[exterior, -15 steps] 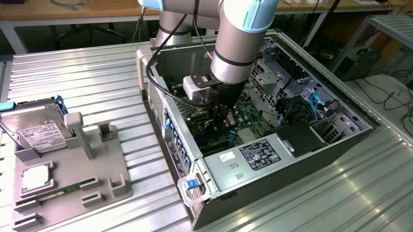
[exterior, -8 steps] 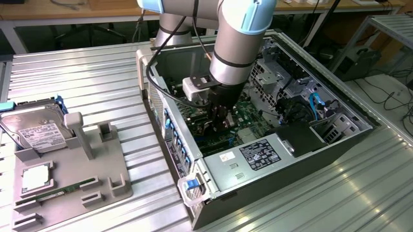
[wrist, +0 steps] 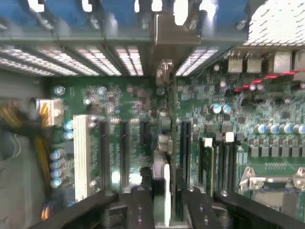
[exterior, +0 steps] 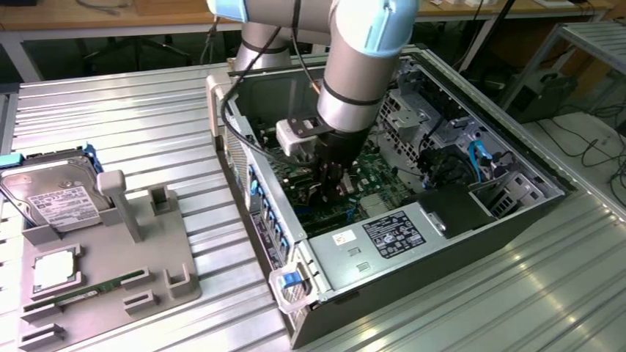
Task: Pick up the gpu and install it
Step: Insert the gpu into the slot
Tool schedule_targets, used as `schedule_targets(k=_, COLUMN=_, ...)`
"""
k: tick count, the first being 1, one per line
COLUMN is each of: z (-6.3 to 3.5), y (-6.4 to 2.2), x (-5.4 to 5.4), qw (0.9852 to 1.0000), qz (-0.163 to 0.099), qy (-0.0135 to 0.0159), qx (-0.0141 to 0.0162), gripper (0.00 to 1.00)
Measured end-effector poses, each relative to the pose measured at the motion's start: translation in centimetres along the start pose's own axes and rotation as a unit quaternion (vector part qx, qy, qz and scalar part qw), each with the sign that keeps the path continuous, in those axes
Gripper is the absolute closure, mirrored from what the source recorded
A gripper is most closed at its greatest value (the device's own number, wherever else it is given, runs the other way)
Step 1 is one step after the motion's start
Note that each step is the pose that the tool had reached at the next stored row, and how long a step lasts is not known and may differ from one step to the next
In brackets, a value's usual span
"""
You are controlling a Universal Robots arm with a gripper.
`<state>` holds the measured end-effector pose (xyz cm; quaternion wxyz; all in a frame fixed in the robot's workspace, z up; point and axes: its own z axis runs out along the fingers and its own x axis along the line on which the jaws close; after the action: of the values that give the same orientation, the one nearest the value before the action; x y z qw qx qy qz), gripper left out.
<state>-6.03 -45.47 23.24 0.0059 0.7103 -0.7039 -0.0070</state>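
Gripper (wrist: 164,202) clamps gpu (wrist: 164,143) edge-on | wrist: above motherboard (wrist: 109,95), seemingly | exterior: inside case (exterior: 391,242)

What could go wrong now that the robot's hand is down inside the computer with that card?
1. The gripper holds the thin card on edge above the green board. If it misses the long black slots, it might press on small parts instead.
2. The card is pinched at one edge, so it could tilt or slip when pushed.
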Motion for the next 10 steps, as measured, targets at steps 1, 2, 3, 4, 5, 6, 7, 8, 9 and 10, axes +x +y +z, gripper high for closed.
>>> schedule_targets(k=1, z=-0.29, y=0.01, x=0.0, qw=1.0, qz=0.0, qy=0.0007, qx=0.0006, gripper=0.72)
schedule_targets(k=2, z=-0.67, y=0.01, x=0.0, qw=1.0, qz=0.0, qy=0.0015, qx=0.001, gripper=0.65)
schedule_targets(k=3, z=-0.95, y=0.02, x=0.0, qw=1.0, qz=0.0, qy=0.0009, qx=0.0023, gripper=0.65)
schedule_targets(k=4, z=-1.4, y=0.03, x=0.0, qw=1.0, qz=0.0, qy=0.0014, qx=0.0028, gripper=0.65)
schedule_targets(k=5, z=-1.99, y=0.04, x=0.0, qw=1.0, qz=0.0, qy=0.0013, qx=0.0038, gripper=0.65)
schedule_targets(k=6, z=-2.44, y=0.05, x=0.0, qw=1.0, qz=0.0, qy=0.0012, qx=0.0045, gripper=0.65)
schedule_targets(k=7, z=-2.9, y=0.05, x=0.0, qw=1.0, qz=0.0, qy=0.0014, qx=0.0048, gripper=0.65)
schedule_targets(k=8, z=-3.35, y=0.06, x=0.0, qw=1.0, qz=0.0, qy=0.0012, qx=0.0054, gripper=0.65)
schedule_targets(k=9, z=-3.82, y=0.07, x=0.0, qw=1.0, qz=0.0, qy=0.0014, qx=0.0058, gripper=0.65)
schedule_targets(k=10, z=-4.28, y=0.08, x=0.0, qw=1.0, qz=0.0, qy=0.0013, qx=0.0064, gripper=0.65)
